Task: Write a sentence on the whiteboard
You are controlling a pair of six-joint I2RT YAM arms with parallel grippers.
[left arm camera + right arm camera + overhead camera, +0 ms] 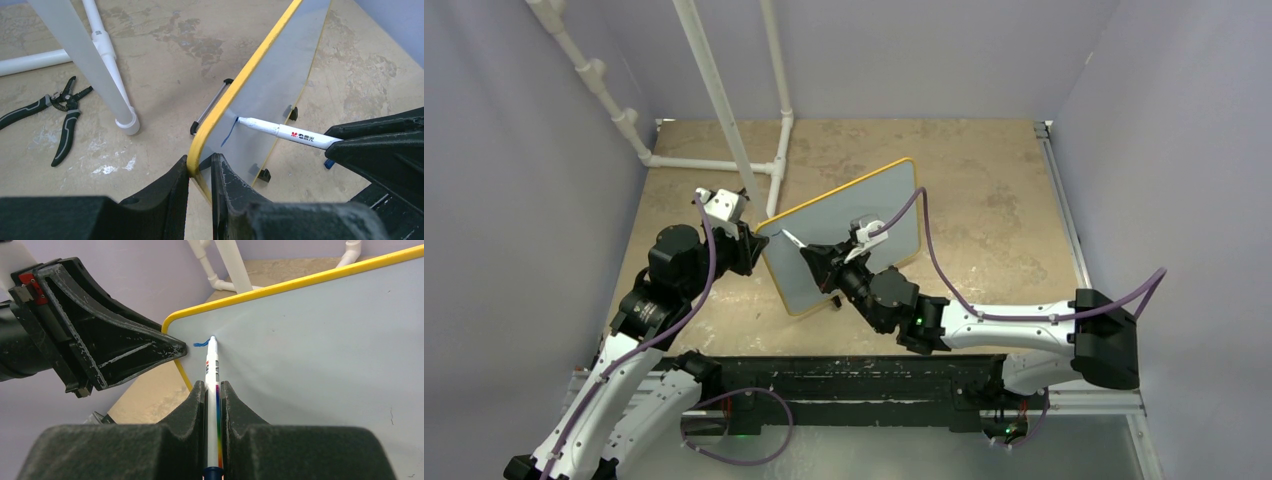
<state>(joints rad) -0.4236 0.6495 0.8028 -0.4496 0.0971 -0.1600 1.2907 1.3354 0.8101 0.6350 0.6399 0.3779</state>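
The whiteboard (834, 215) (280, 65) (310, 350) is a smooth, pale sheet with a thin yellow rim, rounded corners and small black feet. It is held at a steep tilt over the mottled, stained tan counter (984, 170), near its middle. The left gripper (749, 245) (200, 165) has its scuffed black plastic jaws pinching the rim beside a corner. The right gripper (809, 255) (212, 387) has its jaws pressed onto a slim white marker (285, 131) (212, 365). The barrel carries a red "M&G" logo followed by Chinese characters, a rainbow stripe along its length and a dark blue end. The marker's tip touches the board close to the pinched corner. Of the sentence, only one short, curved blue stroke (229, 134) (201, 343) shows, right at the tip. Black-handled pliers (60, 115) lie on the counter beside white plastic pipes (95, 65).
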